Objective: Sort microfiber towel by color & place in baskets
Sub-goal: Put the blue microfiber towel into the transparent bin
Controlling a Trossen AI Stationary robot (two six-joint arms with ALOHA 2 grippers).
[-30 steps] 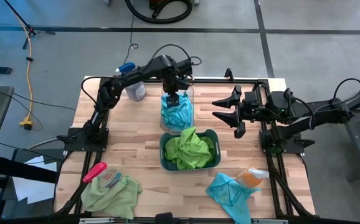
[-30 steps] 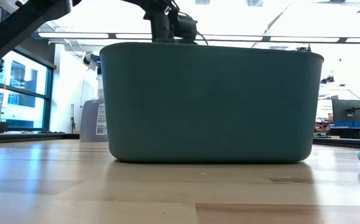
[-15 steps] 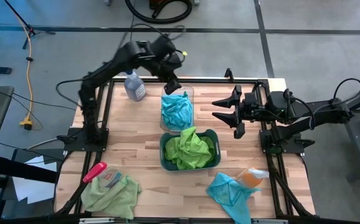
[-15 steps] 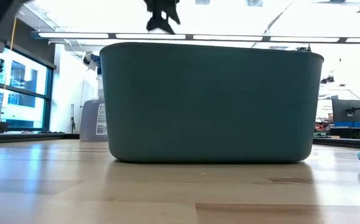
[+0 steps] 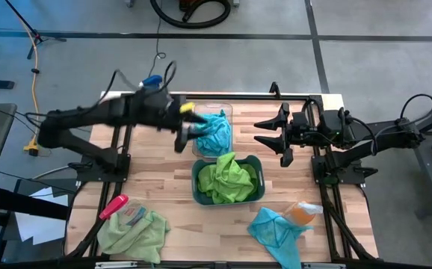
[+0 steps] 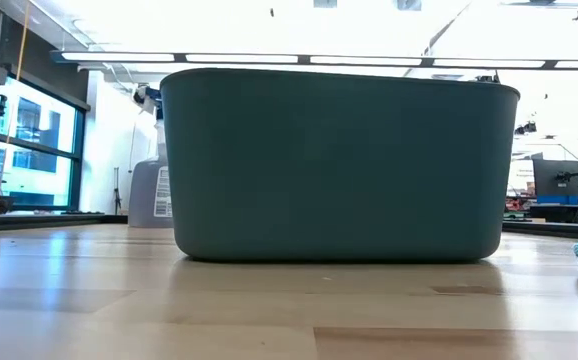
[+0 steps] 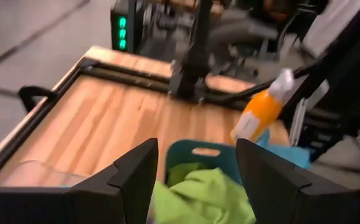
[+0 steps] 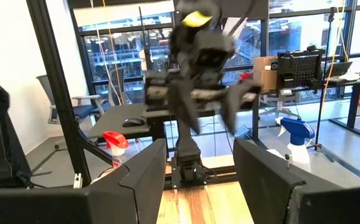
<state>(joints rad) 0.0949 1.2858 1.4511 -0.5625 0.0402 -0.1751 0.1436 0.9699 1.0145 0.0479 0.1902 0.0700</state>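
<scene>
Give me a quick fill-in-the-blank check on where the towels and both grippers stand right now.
1. The dark teal basket holds ____ towels.
2. The clear basket holds ____ towels.
3. The left gripper is open and carries ____.
4. On the table's near edge, a loose green towel lies under the pink-handled ____.

Missing words: green; blue; nothing; brush

High view: overhead, straight down on the whole table (image 5: 171, 187). Low view: tabletop level, close against the teal basket (image 6: 339, 165), seen from the side. Wrist views: each looks forward between its own fingers, the left toward that basket (image 7: 195, 151).
</scene>
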